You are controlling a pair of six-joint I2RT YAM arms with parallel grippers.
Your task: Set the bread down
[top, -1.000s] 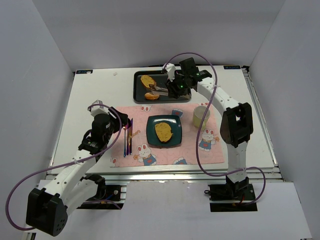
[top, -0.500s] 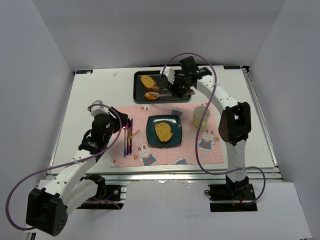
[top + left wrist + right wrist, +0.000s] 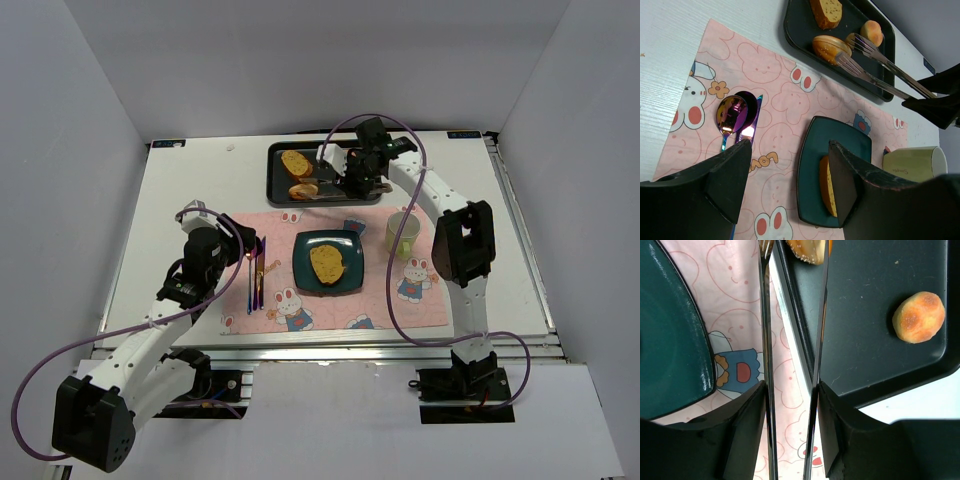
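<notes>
A black tray (image 3: 275, 175) at the back holds a bread slice (image 3: 294, 160), a seeded bun (image 3: 303, 189) and a small round bun (image 3: 918, 316). My right gripper (image 3: 352, 178) holds metal tongs (image 3: 765, 340). The tongs reach left across the tray's right rim, and their tips straddle the seeded bun (image 3: 807, 250). I cannot tell whether they pinch it. A teal plate (image 3: 302, 280) on the pink placemat (image 3: 400, 300) carries one bread slice (image 3: 327, 262). My left gripper (image 3: 245, 243) hangs open and empty over the mat's left part (image 3: 787, 150).
A pale green cup (image 3: 402, 232) stands right of the plate, close under the right arm. Two iridescent spoons (image 3: 256, 280) lie on the mat's left side beside my left gripper. White table surrounds the mat, with walls on three sides.
The right wrist has dropped slightly, and the tongs' arms have spread a little around the seeded bun. The left arm has not moved.
</notes>
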